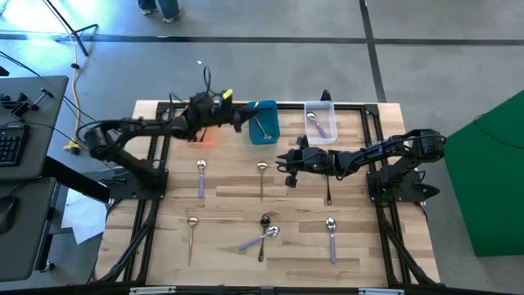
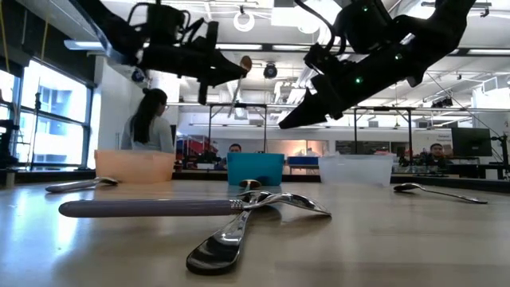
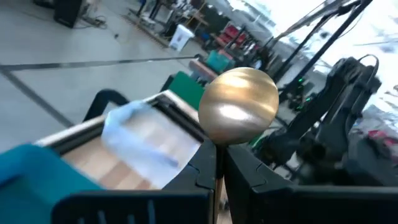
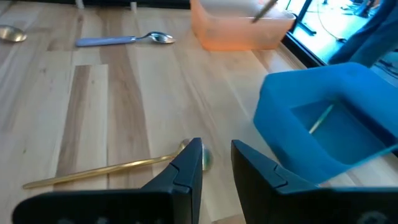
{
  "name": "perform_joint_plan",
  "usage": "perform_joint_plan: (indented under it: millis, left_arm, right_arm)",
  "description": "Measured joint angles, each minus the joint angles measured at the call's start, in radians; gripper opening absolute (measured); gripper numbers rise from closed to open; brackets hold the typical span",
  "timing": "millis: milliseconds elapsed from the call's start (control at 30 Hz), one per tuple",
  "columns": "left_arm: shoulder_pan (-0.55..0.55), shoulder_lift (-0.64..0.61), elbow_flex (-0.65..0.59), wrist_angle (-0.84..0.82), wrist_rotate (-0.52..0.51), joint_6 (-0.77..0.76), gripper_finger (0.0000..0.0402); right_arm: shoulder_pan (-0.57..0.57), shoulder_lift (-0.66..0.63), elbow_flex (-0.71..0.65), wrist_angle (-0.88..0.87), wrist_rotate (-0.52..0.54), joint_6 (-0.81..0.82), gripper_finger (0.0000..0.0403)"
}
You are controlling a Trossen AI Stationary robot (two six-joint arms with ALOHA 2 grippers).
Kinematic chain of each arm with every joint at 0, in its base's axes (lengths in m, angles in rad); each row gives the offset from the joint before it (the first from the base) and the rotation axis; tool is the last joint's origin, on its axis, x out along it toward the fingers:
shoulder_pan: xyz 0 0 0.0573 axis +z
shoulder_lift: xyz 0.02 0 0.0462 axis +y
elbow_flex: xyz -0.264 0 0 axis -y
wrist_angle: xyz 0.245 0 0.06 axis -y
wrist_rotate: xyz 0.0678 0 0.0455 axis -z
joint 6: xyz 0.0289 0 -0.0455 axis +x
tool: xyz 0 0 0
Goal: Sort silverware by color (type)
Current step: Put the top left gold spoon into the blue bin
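Note:
My left gripper [image 1: 242,121] is raised beside the teal bin [image 1: 264,121], shut on a gold spoon [image 3: 239,106]. The teal bin has a gold spoon [image 4: 323,117] lying in it. My right gripper [image 4: 217,158] is open and hovers low over the bowl end of another gold spoon [image 4: 112,167], which lies flat on the table [image 1: 262,176]. More spoons lie flat on the wood: lavender-handled ones [image 1: 201,176] [image 1: 331,238] [image 1: 255,240], dark ones [image 1: 328,192] [image 1: 263,233] and a gold one [image 1: 191,233]. My left gripper pinches the gold spoon's handle [image 3: 217,163] just behind the bowl, between its two fingers. The bowl [image 3: 239,106] sticks out past the fingertips. The spoon is lifted clear of the table, with its thin handle [image 2: 236,100] showing below the fingers in the low view.
An orange bin [image 1: 205,136] sits under my left arm and a clear bin [image 1: 321,121] with a lavender spoon stands right of the teal one, all along the far edge. Bare wood lies between the scattered spoons. People are in the room beyond [image 2: 151,119].

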Motion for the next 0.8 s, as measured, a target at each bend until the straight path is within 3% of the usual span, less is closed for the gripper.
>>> perform_joint_plan:
  millis: [300, 600, 800]
  left_arm:
    - [0.109, 0.231, 0.2, 0.02, 0.129, -0.053, 0.0001]
    - [0.184, 0.434, 0.231, 0.139, 0.179, -0.185, 0.0001]
    - [0.196, 0.516, 0.23, 0.13, 0.182, -0.181, 0.0001]
  right_arm:
    - [-0.051, 0.0, 0.0, 0.0, 0.001, 0.043, 0.0069]
    - [-0.123, 0.0, 0.0, -0.001, 0.001, 0.043, 0.0069]
    - [-0.142, 0.0, 0.0, -0.001, 0.001, 0.043, 0.0069]
